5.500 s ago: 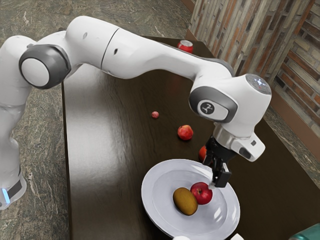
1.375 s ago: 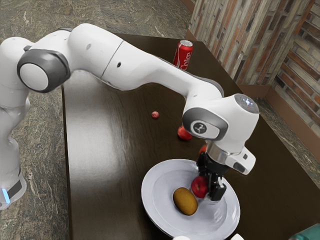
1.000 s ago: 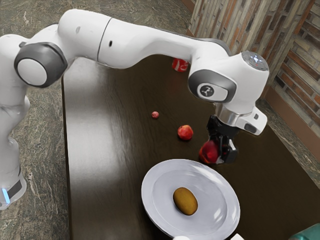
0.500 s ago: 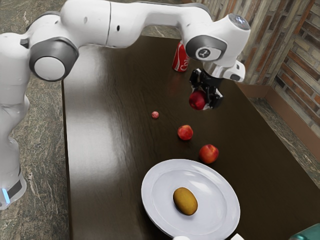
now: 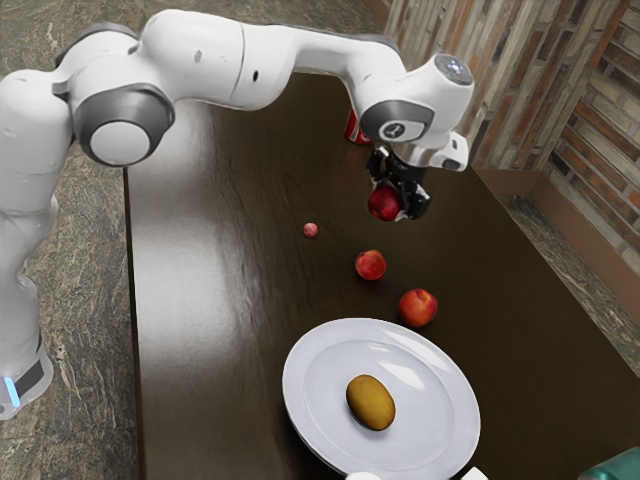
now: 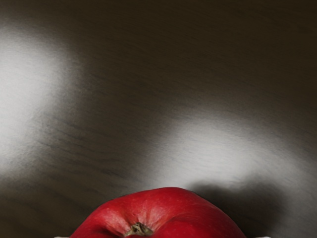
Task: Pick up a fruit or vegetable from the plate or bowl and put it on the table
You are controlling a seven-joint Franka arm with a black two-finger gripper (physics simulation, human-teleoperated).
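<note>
A glossy, faintly streaked red apple (image 6: pixel 173 213)

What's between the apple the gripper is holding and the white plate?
In the exterior view, a small red fruit on the table lies between the apple and the plate. An orange-red one sits off toward that view's right, beside the plate.
</note>
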